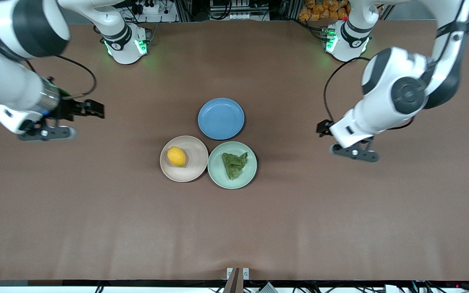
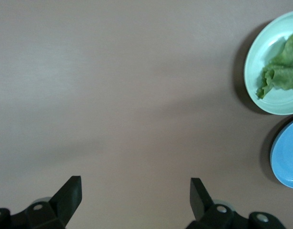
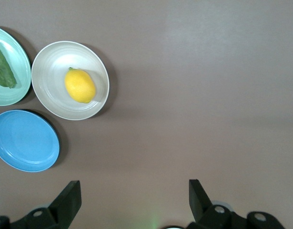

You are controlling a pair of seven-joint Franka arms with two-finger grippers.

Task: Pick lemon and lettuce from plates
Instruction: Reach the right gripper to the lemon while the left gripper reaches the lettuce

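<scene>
The lemon (image 1: pixel 176 156) lies on the pale beige plate (image 1: pixel 191 173) at the table's middle; both show in the right wrist view, lemon (image 3: pixel 80 85) and plate (image 3: pixel 48 95). The dark green lettuce (image 1: pixel 234 164) lies on the mint green plate (image 1: pixel 218 178) beside it, toward the left arm's end; they also show in the left wrist view, lettuce (image 2: pixel 281 74) and plate (image 2: pixel 260 52). My right gripper (image 1: pixel 47 133) is open and empty over bare table toward the right arm's end (image 3: pixel 135 193). My left gripper (image 1: pixel 354 153) is open and empty over bare table toward the left arm's end (image 2: pixel 136 191).
An empty blue plate (image 1: pixel 221 118) sits just farther from the front camera than the two plates, touching or nearly touching them. Brown table surface (image 1: pixel 234 228) lies all around the plates.
</scene>
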